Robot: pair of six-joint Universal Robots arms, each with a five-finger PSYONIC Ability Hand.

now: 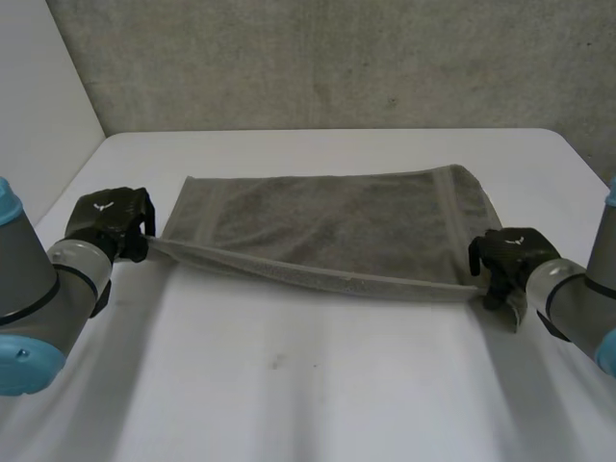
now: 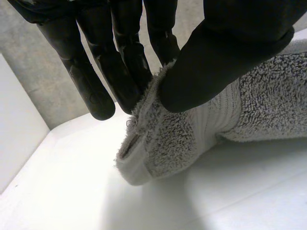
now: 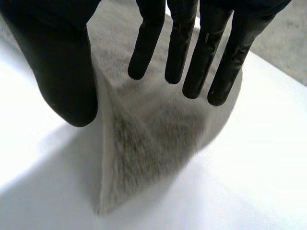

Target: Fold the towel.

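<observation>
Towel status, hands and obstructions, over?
Left hand pinching near-left corner. Right hand pinching near-right corner. Towel near edge lifted, rest flat on table. Nothing obstructing.

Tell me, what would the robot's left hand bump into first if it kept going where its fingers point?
The left hand pinches the towel corner. Past its fingertips lies the white table, likely the first thing it would hit, though depth is unclear.

Soft light; the towel casts a faint shadow on the white table.
</observation>
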